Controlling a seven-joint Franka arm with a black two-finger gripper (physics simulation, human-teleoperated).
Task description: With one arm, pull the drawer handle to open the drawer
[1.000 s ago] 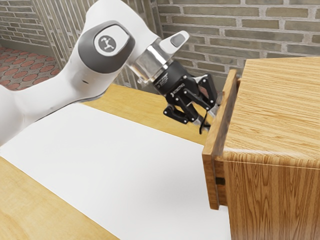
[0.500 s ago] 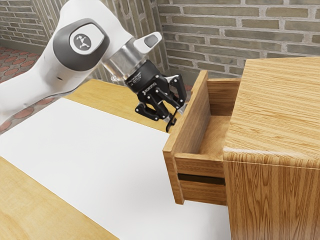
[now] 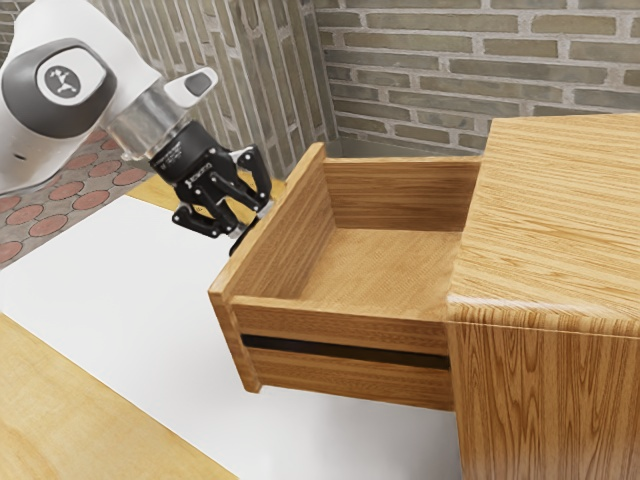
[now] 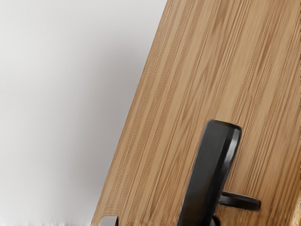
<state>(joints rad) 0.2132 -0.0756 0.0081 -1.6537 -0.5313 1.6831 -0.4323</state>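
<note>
The drawer [image 3: 340,270] and the cabinet [image 3: 550,300] are honey-brown wood with streaky darker grain; a dark band runs along the drawer's side. The handle [image 4: 211,174] is black, as is the gripper's body. The arm [image 3: 95,30] is white with a grey joint cap and a silver wrist. The tabletop [image 3: 60,420] is yellowish wood under a plain white sheet [image 3: 130,300]. The wall [image 3: 450,60] is grey-beige brick, and the floor [image 3: 60,190] is patterned in red-brown tiles
</note>
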